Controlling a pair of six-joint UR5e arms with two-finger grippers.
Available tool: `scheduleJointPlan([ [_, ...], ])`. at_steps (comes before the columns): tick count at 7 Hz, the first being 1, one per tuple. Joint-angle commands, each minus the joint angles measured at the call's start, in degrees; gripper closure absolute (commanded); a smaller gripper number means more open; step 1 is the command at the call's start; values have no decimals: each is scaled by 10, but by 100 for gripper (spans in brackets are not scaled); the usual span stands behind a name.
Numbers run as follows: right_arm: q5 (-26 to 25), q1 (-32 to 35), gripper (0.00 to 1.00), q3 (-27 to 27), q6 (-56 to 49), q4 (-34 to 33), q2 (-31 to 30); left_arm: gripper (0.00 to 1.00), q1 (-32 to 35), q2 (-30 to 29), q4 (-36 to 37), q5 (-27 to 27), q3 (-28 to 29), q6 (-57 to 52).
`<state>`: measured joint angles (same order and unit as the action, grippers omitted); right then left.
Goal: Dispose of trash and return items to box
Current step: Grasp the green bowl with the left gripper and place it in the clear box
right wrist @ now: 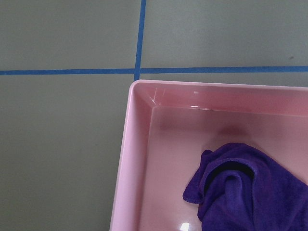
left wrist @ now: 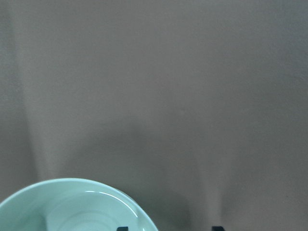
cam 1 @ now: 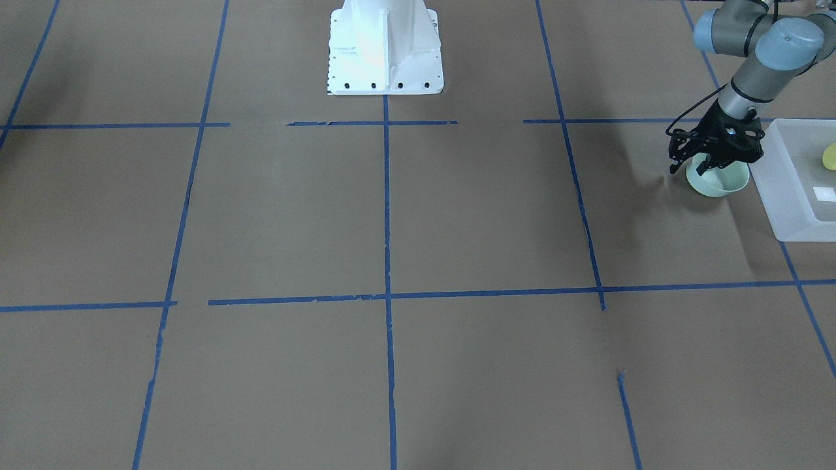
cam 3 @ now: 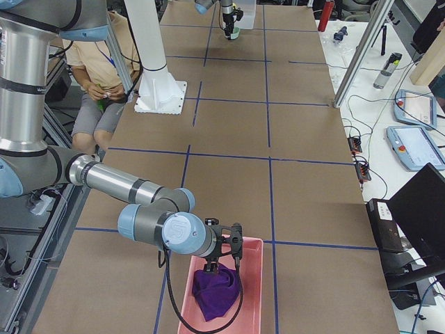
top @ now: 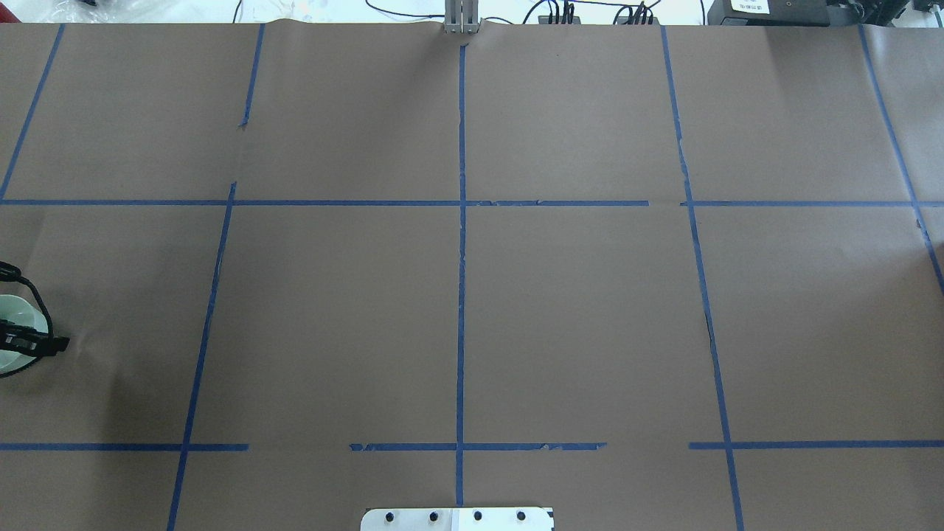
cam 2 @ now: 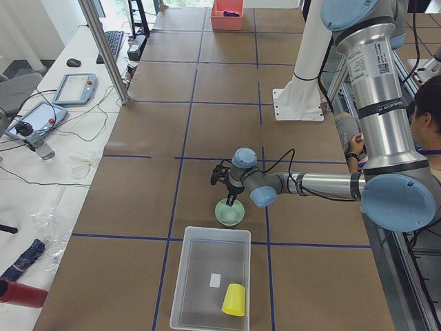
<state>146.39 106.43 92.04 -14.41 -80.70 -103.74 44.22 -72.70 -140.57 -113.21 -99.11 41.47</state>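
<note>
Bowl step: my left gripper (cam 1: 688, 168) is at the bowl (cam 1: 722, 183) rim, 1 finger inside, 1 outside, not closed. The bowl sits just beside the box (cam 1: 784, 210); the cup (cam 2: 233, 300) is inside. Next: pinch, lift over the wall. Right gripper (cam 3: 224, 263): can't tell.

The left gripper (cam 1: 688, 168) stands over the rim of the bowl (cam 1: 720, 183), jaws apparently apart. Just beside is the box (cam 1: 784, 202), a cup (cam 1: 830, 156) inside.
</note>
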Motion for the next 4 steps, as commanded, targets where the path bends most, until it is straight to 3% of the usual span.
scheduleJointPlan([
  [1,7,0,0,-1,0,-1,-1,100,4,1,-5,2,-5,-1],
  [3,7,0,0,-4,-1,-2,-1,100,16,18,-5,32,-53,0],
  [4,7,0,0,-4,0,-2,-4,100,71,30,-4,33,-89,-11],
])
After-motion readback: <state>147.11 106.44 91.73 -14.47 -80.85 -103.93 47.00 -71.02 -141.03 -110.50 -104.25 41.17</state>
